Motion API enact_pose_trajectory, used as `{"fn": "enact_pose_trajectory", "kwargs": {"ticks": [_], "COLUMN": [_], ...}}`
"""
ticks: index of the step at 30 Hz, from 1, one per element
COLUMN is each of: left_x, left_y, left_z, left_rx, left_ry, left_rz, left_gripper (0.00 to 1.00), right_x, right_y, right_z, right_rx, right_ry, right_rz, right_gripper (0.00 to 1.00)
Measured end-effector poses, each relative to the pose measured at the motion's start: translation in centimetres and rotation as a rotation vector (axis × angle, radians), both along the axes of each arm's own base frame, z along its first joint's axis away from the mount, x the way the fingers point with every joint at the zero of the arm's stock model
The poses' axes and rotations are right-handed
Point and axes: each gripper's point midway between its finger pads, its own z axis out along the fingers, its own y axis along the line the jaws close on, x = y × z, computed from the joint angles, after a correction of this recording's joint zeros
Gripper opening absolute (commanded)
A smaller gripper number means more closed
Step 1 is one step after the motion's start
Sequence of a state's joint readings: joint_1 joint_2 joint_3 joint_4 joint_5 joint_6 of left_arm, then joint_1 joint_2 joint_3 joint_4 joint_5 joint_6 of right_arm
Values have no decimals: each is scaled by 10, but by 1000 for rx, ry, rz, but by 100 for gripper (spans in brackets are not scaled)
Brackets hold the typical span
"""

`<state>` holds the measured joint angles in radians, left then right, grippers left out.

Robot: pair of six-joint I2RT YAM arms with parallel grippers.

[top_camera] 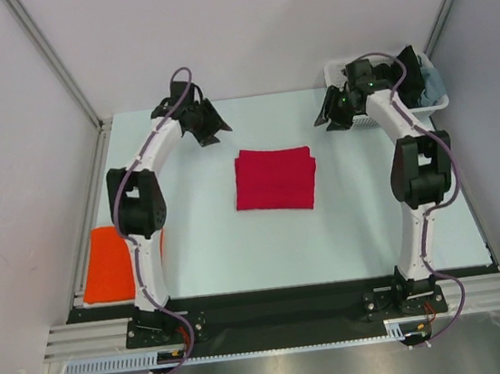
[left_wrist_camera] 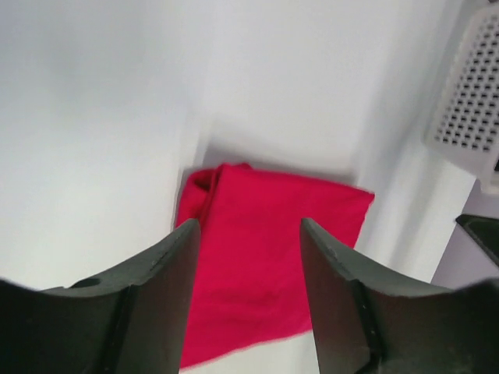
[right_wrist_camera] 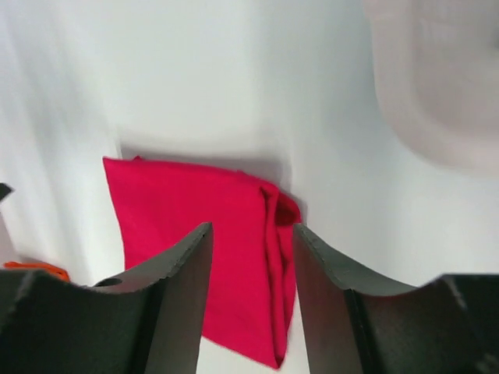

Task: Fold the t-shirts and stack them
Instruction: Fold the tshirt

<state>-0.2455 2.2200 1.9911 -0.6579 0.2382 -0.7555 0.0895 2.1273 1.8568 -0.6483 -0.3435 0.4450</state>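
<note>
- Plainly, the red t-shirt (top_camera: 275, 179) lies folded at the middle of the counter (top_camera: 212, 246), a flat rectangle with its longer side running left to right.
- The left tool (top_camera: 209, 126) hovers far and left of it, and the right tool (top_camera: 334, 111) far and right, just beside the basket (top_camera: 438, 104) — the shirt sits between them, nearer than both, touching neither.
- Both tools stand with jaws parted and nothing between them.
- The orange t-shirt (top_camera: 109, 264) rests folded at the near left edge, beside the left arm (top_camera: 139, 210) — well apart from the red one.
- Stacking likely falls to the left arm, which is the nearer to the orange.
</note>
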Motion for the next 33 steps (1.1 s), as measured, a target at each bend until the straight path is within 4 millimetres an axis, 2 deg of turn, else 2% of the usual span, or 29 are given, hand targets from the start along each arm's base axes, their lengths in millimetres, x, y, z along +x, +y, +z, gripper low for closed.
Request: {"fn": "enact_pose_trajectory", "kwargs": {"ticks": [2, 3, 5, 6, 7, 9, 12, 13, 15, 18, 22, 25, 28, 32, 33], "left_x": [-13, -21, -51, -63, -76, -95, -114, -118, -121, -122, -130, -141, -159, -176, -176], "left_y": [4, 5, 1, -6, -16, -35, -65, -75, -92, -108, -105, -98, -86, -69, -65], "left_z": [22, 29, 39, 44, 44, 38, 15, 7, -2, -11, -26, -44, -69, -93, -93], "left_rx": [19, 18, -22, -63, -121, -219, -330, -356, -397, -450, -461, -436, -387, -288, -253], "left_ry": [-45, -64, -87, -121, -137, -165, -148, -137, -131, -131, -104, -63, 1, 76, 75], "left_rz": [-41, -55, -107, -137, -161, -204, -262, -281, -316, -351, -355, -354, -353, -391, -414], "left_gripper": [60, 55, 50, 44, 43, 41, 41, 40, 38, 38, 35, 34, 34, 27, 28], "right_x": [-11, -22, -50, -63, -74, -100, -126, -129, -126, -112, -109, -126, -152, -180, -177], "right_y": [-6, -6, 6, 14, 28, 59, 103, 114, 125, 128, 132, 136, 132, 109, 99], "right_z": [25, 34, 45, 45, 43, 25, -19, -31, -52, -62, -57, -58, -75, -96, -96], "right_rx": [-42, -44, -9, 17, 68, 158, 268, 310, 380, 478, 590, 639, 650, 671, 676], "right_ry": [-53, -73, -120, -121, -162, -180, -142, -120, -83, -68, -65, -49, 10, 101, 98], "right_rz": [11, 17, 21, 23, 19, 17, 29, 28, 5, -33, -28, 6, 19, -3, -19], "right_gripper": [50, 45, 35, 27, 26, 22, 15, 12, 8, 7, 7, 7, 7, 8, 8]}}
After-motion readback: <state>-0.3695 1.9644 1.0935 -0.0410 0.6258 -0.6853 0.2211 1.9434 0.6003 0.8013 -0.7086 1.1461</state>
